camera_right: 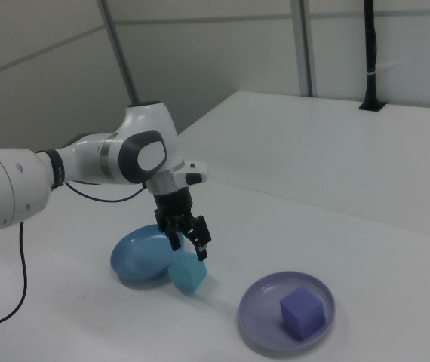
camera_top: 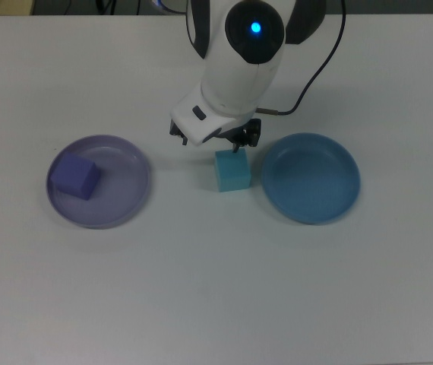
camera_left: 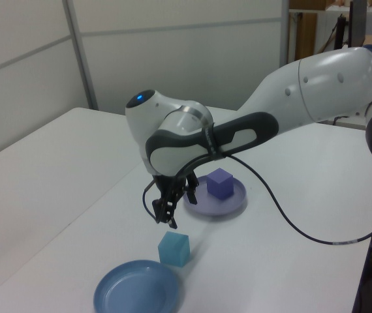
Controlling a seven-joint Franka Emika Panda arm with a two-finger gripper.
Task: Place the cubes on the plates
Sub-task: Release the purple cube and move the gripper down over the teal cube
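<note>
The purple cube (camera_top: 76, 177) lies on the lavender plate (camera_top: 125, 182) at the top view's left. Between the two plates, the turquoise cube (camera_top: 232, 169) sits on the white table, close to the blue plate (camera_top: 310, 177), which holds nothing. My gripper (camera_top: 232, 146) hangs open just above the turquoise cube's far edge, not touching it. In the left view the gripper (camera_left: 166, 215) is above the turquoise cube (camera_left: 173, 248). In the right view the gripper (camera_right: 188, 241) has its fingers spread over the turquoise cube (camera_right: 187, 271).
A black cable (camera_top: 315, 68) runs from the arm across the table's far side. The white tabletop (camera_top: 216, 289) extends in front of the plates. In the left view a second white table (camera_left: 36, 176) stands beside this one.
</note>
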